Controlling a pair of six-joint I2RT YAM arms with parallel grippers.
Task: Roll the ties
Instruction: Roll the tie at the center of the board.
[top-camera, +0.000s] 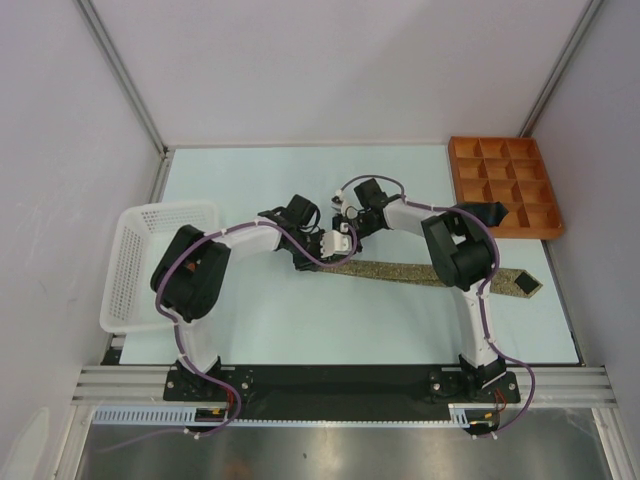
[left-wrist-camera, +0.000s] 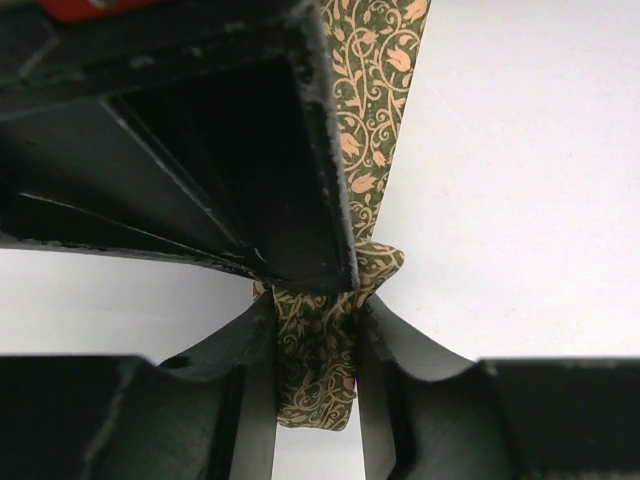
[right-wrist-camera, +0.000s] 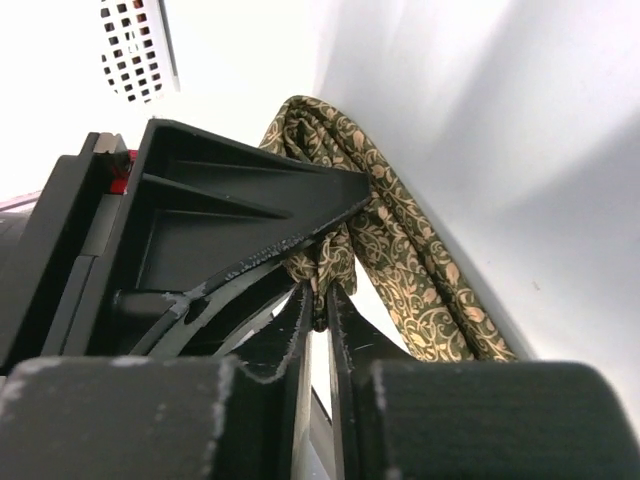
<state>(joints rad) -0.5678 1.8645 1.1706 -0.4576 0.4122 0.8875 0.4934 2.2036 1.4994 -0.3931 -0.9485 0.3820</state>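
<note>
**Two tools meeting over one end of a tie.** The left tool (left-wrist-camera: 318, 335) pinches the narrow, folded end of the tie (left-wrist-camera: 375, 110) between its fingers (left-wrist-camera: 250, 345). The fabric is olive with a tan vine-and-flower print. It fills the gap between the fingers and bulges into a small fold just ahead of the fingertips. A short tail of fabric lies back between the fingers, towards the wrist.

The right tool (right-wrist-camera: 318, 312) comes in from the opposite side, its fingers pressed almost together on a pinch of the same fold. One of its fingers lies across the tie directly in front of the left tool's tips. In the right wrist view, a finger of the left tool sits just above and to the left of the right tool's tips, with the bunched fabric between the two tools.

From the grip the tie runs away from the left tool, flat on the pale surface (top-camera: 300, 320). It passes under the right arm and ends well to the right of both tools at its wide tip, where dark lining shows. A black tie (top-camera: 490, 212) lies beyond the right arm, in the orange tray's near left corner. A white basket (top-camera: 170, 208) stands well to the left of the left tool, at the surface's left edge.
</note>
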